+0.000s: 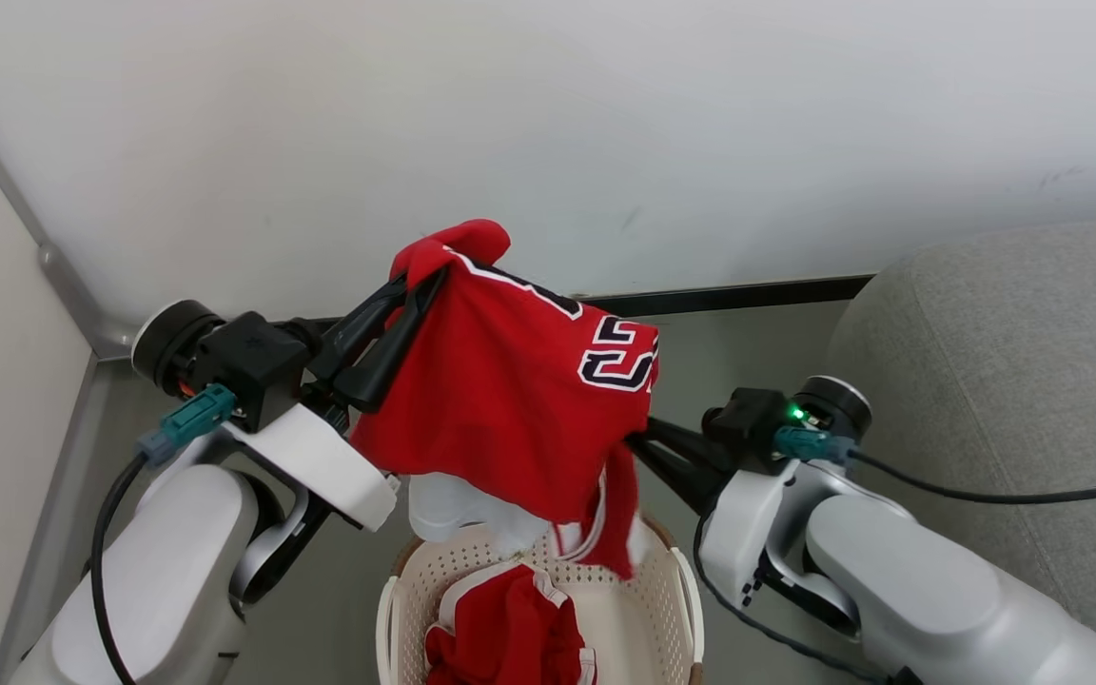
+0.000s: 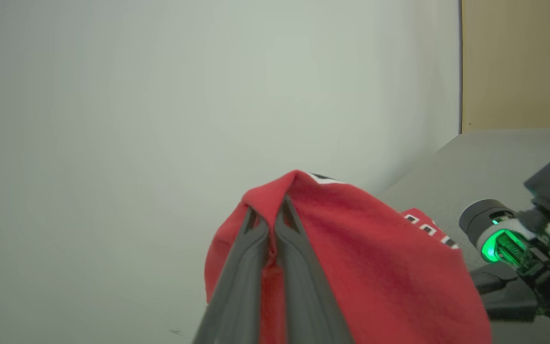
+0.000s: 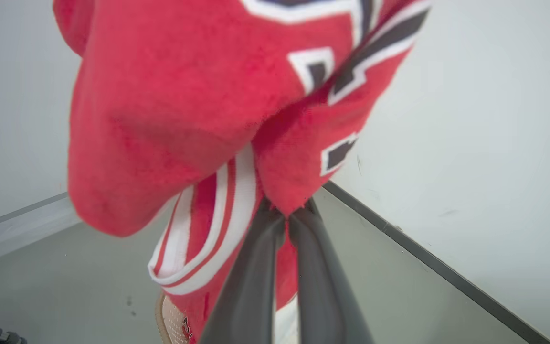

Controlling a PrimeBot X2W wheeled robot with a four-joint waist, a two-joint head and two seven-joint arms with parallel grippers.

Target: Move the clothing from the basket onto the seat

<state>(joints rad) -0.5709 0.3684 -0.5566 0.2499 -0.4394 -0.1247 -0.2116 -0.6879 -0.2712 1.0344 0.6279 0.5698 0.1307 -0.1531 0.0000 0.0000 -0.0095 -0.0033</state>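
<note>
A red jersey (image 1: 510, 390) with white trim and dark number lettering hangs in the air above the basket (image 1: 648, 609). My left gripper (image 1: 420, 281) is shut on its upper fold, and the left wrist view has the red cloth (image 2: 361, 267) pinched between the dark fingers (image 2: 248, 267). My right gripper (image 1: 638, 440) is shut on the jersey's lower right edge; in the right wrist view the cloth (image 3: 179, 95) bunches at the fingertips (image 3: 268, 224). Red shorts (image 1: 510, 628) with white stripes lie inside the cream perforated basket. The grey seat (image 1: 1014, 381) stands at the right.
A white wall (image 1: 548, 124) with a dark baseboard (image 1: 729, 295) runs behind. A second wall and a corner post (image 1: 63, 276) close the left side. Grey floor (image 1: 748, 352) lies between basket and seat. A black cable (image 1: 986, 490) trails from my right wrist across the seat.
</note>
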